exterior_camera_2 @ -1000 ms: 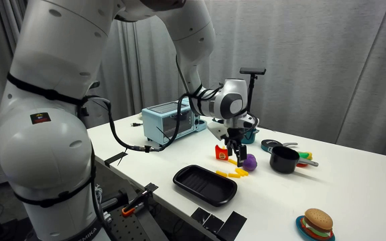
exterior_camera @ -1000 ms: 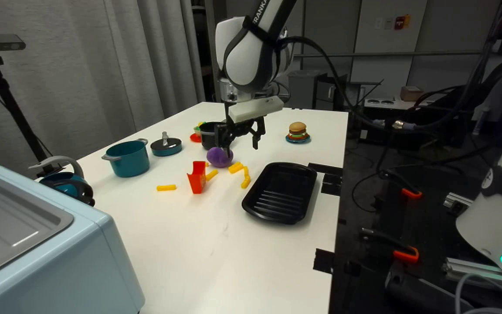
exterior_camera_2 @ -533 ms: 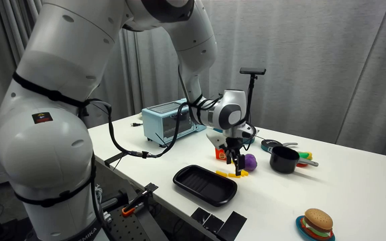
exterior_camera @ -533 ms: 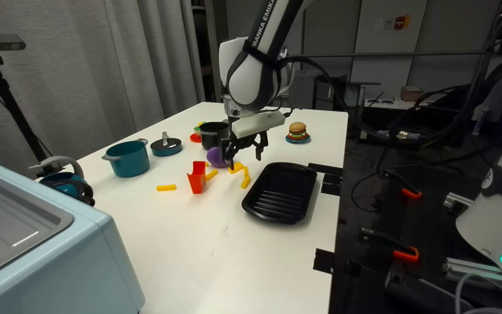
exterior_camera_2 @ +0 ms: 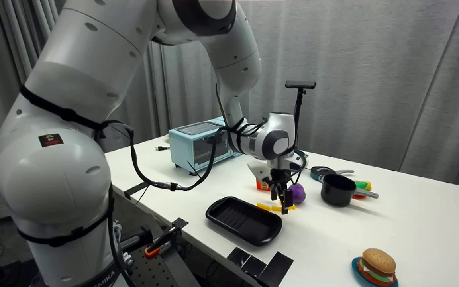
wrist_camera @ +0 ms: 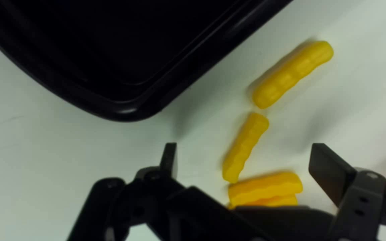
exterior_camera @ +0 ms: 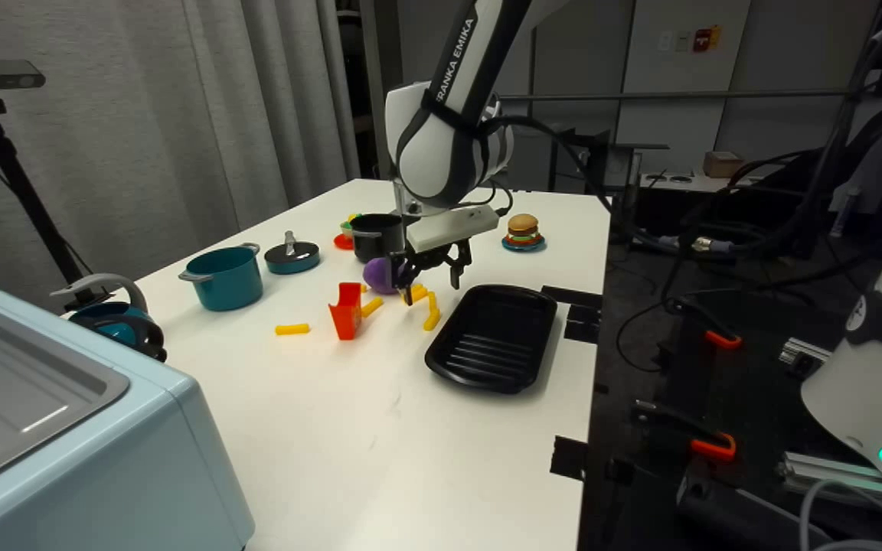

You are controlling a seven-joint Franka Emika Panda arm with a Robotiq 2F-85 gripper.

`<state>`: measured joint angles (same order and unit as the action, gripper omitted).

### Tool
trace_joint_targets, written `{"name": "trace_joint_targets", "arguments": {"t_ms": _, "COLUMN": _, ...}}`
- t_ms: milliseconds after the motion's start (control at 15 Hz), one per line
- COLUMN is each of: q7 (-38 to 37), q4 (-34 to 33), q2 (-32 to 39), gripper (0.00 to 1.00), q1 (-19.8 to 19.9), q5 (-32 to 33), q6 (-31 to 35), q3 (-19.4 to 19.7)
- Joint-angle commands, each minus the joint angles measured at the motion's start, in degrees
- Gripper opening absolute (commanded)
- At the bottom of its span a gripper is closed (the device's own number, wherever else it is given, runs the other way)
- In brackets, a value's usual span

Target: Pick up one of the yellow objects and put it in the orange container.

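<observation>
Several yellow fry-shaped pieces lie on the table. In the wrist view, one yellow piece (wrist_camera: 246, 147) lies between my open fingers, another (wrist_camera: 293, 74) lies beyond it, and a stacked pair (wrist_camera: 265, 188) is partly hidden by the gripper. Loose yellow pieces also show in an exterior view (exterior_camera: 292, 329). My gripper (wrist_camera: 243, 145) is open and empty above the pieces, and shows low over the table in both exterior views (exterior_camera: 432, 294) (exterior_camera_2: 279, 205). The orange container (exterior_camera: 347, 311), a small upright cup, stands nearby; in an exterior view (exterior_camera_2: 263, 185) the gripper partly hides it.
A black pan (exterior_camera: 493, 337) lies close beside the yellow pieces. A purple vegetable (exterior_camera: 381, 275) and a black pot (exterior_camera: 377, 237) stand behind. A teal pot (exterior_camera: 227, 279), a lid (exterior_camera: 292, 256), a burger (exterior_camera: 523, 231) and a blue toaster oven (exterior_camera_2: 201, 145) stand around.
My gripper has moved down toward the yellow pieces, closer to the table. It stays open. The objects on the table have not moved.
</observation>
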<state>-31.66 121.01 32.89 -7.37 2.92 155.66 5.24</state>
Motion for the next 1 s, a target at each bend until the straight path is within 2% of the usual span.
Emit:
{"name": "trace_joint_targets", "arguments": {"t_ms": 0, "q7": 0.20, "q4": -1.92, "q2": 2.37, "gripper": 1.00, "q1": -1.93, "q5": -1.16, "q6": 1.27, "q3": 2.00}}
{"name": "trace_joint_targets", "arguments": {"t_ms": 133, "q7": 0.14, "q4": -2.36, "q2": 3.03, "gripper": 1.00, "q1": -2.27, "q5": -1.11, "q6": 1.31, "q3": 2.34}}
{"name": "trace_joint_targets", "arguments": {"t_ms": 200, "q7": 0.15, "q4": -2.46, "q2": 3.21, "gripper": 0.75, "q1": -2.41, "q5": -1.15, "q6": 1.30, "q3": 2.39}}
{"name": "trace_joint_targets", "arguments": {"t_ms": 333, "q7": 0.09, "q4": -2.69, "q2": 3.52, "gripper": 0.66, "q1": -2.73, "q5": -1.22, "q6": 1.33, "q3": 2.51}}
{"name": "trace_joint_targets", "arguments": {"t_ms": 533, "q7": 0.07, "q4": -3.01, "q2": 3.40, "gripper": 0.40, "q1": -3.26, "q5": -1.34, "q6": 1.43, "q3": 2.40}}
{"name": "trace_joint_targets", "arguments": {"t_ms": 867, "q7": -0.08, "q4": -2.90, "q2": 2.76, "gripper": 0.04, "q1": -3.78, "q5": -1.27, "q6": 1.56, "q3": 2.72}}
{"name": "trace_joint_targets", "arguments": {"t_ms": 933, "q7": -0.10, "q4": -2.67, "q2": 2.29, "gripper": 0.00, "q1": -3.88, "q5": -1.26, "q6": 1.62, "q3": 2.70}}
